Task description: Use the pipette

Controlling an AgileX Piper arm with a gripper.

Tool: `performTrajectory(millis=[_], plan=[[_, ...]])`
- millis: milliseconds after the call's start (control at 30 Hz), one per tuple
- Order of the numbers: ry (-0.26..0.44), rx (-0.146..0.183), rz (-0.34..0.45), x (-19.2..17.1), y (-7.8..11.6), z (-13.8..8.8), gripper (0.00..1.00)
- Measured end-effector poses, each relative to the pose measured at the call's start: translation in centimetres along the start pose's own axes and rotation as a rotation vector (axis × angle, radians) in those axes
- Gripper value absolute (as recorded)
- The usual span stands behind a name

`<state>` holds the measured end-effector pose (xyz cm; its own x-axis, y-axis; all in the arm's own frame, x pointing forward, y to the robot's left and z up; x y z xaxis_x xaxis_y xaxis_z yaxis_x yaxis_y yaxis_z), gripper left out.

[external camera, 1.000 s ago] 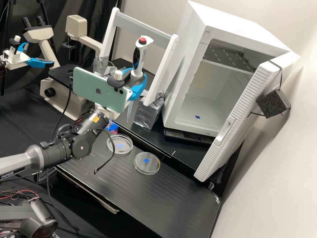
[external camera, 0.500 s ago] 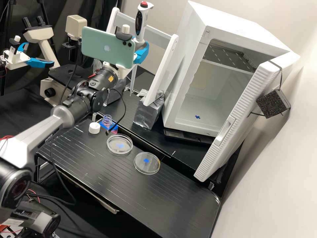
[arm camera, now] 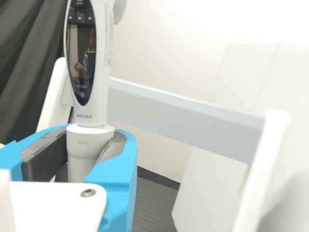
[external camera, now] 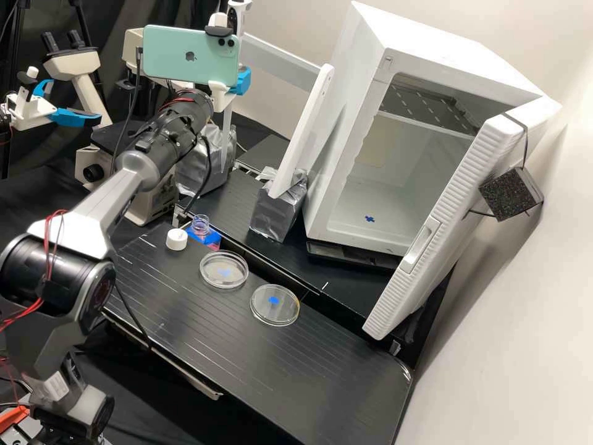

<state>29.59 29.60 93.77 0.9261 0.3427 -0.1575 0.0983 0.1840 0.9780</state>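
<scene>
the black bench [external camera: 265, 371] carries a white cap [external camera: 176, 240] and a small bottle [external camera: 200, 228] left of centre, one clear dish [external camera: 217, 271] and another clear dish [external camera: 277, 314] below them, a foil-wrapped block [external camera: 273, 216] near the centre.

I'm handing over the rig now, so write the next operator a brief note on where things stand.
Gripper: fingers shut on the pipette, held upright in the air near the white rack.
Things: bottle open, its white cap beside it; two clear dishes on the black board.
Done: pipette in the grip, bottle uncapped.
Left: probably hanging the pipette back on the white rack and letting go; whether any liquid has been drawn, I cannot tell.
</scene>
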Motion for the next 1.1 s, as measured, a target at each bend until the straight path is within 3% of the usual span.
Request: performTrajectory(millis=[100, 133, 167, 200, 267, 400, 567, 833, 1100], plan=[[0.002, 0.007, -0.013, 0.8, 0.0, -0.1, 0.00], [-0.006, -0.017, -0.024, 1.0, 0.0, 0.0, 0.00], [-0.017, -0.020, -0.034, 1.2, 0.0, 0.1, 0.00], [-0.031, 0.005, -0.043, 1.4, -0.1, 0.2, 0.00], [-0.074, -0.005, -0.059, 1.8, 0.1, 0.8, 0.00], [-0.116, 0.059, -0.080, 2.7, 0.3, 2.2, 0.00], [-0.137, 0.114, -0.106, 3.5, 0.2, 3.2, 0.00], [-0.150, 0.126, -0.120, 3.7, 0.0, 3.7, 0.00], [-0.153, 0.114, -0.123, 3.7, -0.1, 3.5, 0.00]])
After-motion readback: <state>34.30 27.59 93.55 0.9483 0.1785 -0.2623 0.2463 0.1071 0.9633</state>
